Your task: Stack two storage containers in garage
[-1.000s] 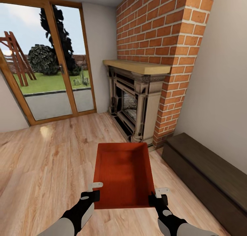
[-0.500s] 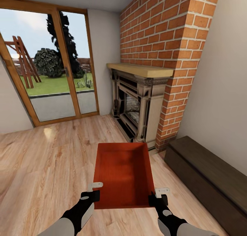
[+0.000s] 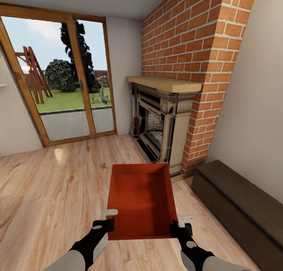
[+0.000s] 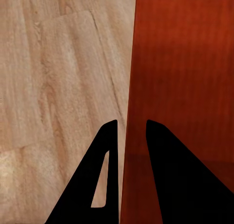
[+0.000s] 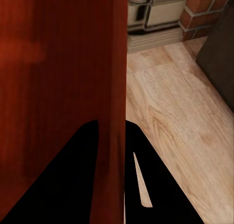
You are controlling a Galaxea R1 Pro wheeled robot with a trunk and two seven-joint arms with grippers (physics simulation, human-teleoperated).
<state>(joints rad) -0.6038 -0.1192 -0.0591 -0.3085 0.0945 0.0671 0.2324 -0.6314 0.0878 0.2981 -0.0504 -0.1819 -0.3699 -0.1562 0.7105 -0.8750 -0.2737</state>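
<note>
At 6 o'clock in the head view, your left gripper point(image 3: 105, 220) and right gripper point(image 3: 183, 225) are each clamped on a side wall of the storage container point(image 3: 141, 200), carried level between them above the wood floor point(image 3: 59, 192). Both wrist views confirm one finger inside and one outside each wall. Compared with one second ago, the glass doors point(image 3: 63, 90) at 11 o'clock and fireplace point(image 3: 161, 117) at 1 o'clock have slid rightward: your base is turning left, grip unchanged. You remain in the living room; transit to the garage is at an early stage.
</note>
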